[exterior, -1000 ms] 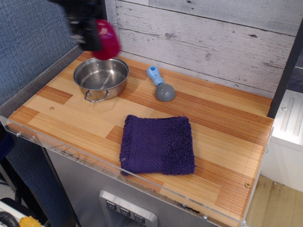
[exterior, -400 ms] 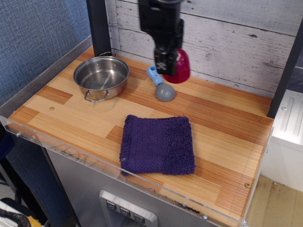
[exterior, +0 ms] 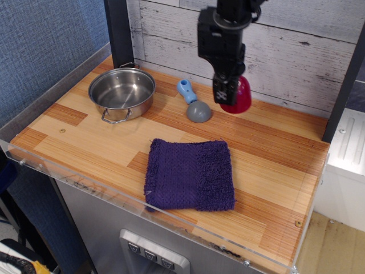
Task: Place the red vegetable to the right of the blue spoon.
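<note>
The red vegetable [exterior: 240, 96] is a glossy red dome held in my gripper [exterior: 227, 90], which is shut on it. It hangs low over the wooden counter at the back, just to the right of the blue spoon [exterior: 193, 101]. I cannot tell whether its base touches the wood. The spoon lies flat with its light-blue handle pointing to the back left and its grey bowl toward the front right. The black gripper body hides the left side of the vegetable.
A steel pot [exterior: 121, 93] with handles stands at the back left. A purple towel [exterior: 190, 173] lies at the front middle. A whitewashed plank wall [exterior: 296, 51] runs behind the counter, and a clear rim [exterior: 102, 188] edges its front.
My gripper has carried the red vegetable from above the pot at the back left, rightward over the spoon, and down to the spoon's right side.
</note>
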